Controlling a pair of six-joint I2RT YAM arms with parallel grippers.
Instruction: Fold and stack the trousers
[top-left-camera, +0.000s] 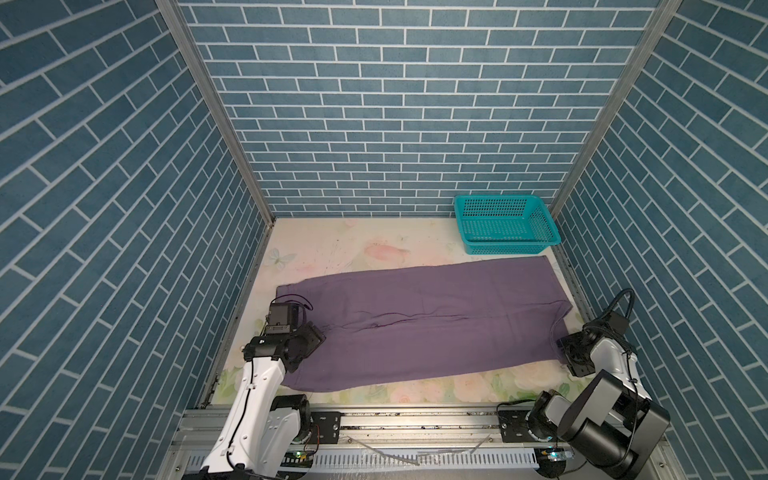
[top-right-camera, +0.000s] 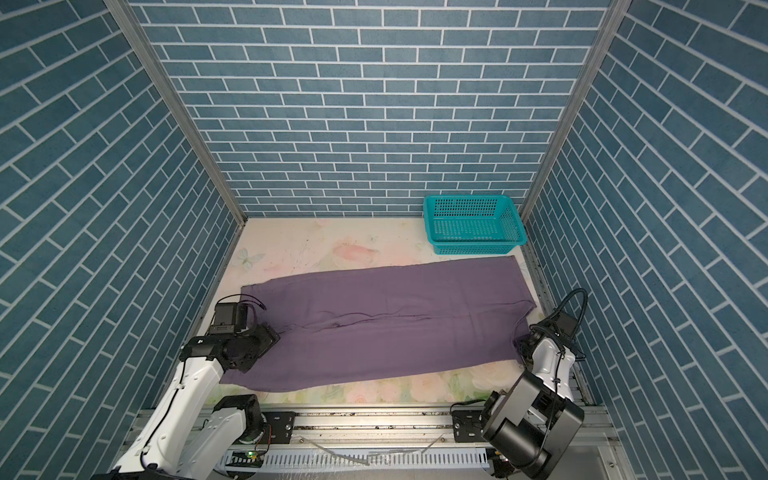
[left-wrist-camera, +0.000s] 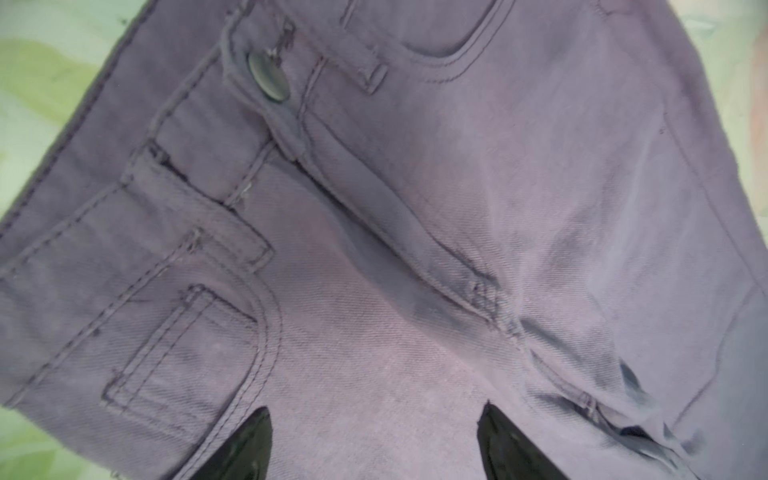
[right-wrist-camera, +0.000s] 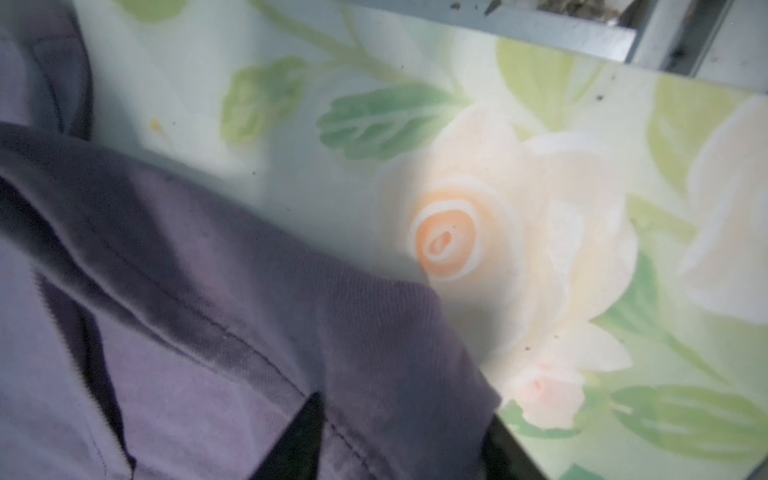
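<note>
Nearest the lens in both top views sat the metal rail (top-left-camera: 415, 419) along the bench's front edge, w/ both arm bases fixed on it. The left arm (top-left-camera: 257, 374) reached in over the front left corner; the right arm (top-left-camera: 598, 361) bent in by the front right corner.

The trousers (top-left-camera: 436, 316) lay spread flat across the flower-print bench (top-left-camera: 353, 249), running from nr the left edge to nr the right edge. Waist end was at the left, leg ends at the right, the two legs side by side w/ a creased seam line btwn them. The far leg's end lay just in front of the teal basket (top-left-camera: 509, 248), which stood in the far right corner, apart from the cloth.

Left wrist view: the left gripper (left-wrist-camera: 374, 444) was over the crotch area, jaws spread, released, flat cloth btwn the black fingertips (left-wrist-camera: 249, 449) and nothing pinched. Couldn't tell if the tips touched the cloth. A dark button (left-wrist-camera: 268, 79), belt loops and stitched pockets showed on the waistband beyond.

Right wrist view: the right gripper (right-wrist-camera: 403, 444) was at the near leg's end, by the front right corner. A bunched corner of hem rose btwn its fingers (right-wrist-camera: 299, 436), so it looked to be grasping the trousers. Cloth there was blurred, v. close to the lens; a printed peach rose on the bench showed just beside it.
</note>
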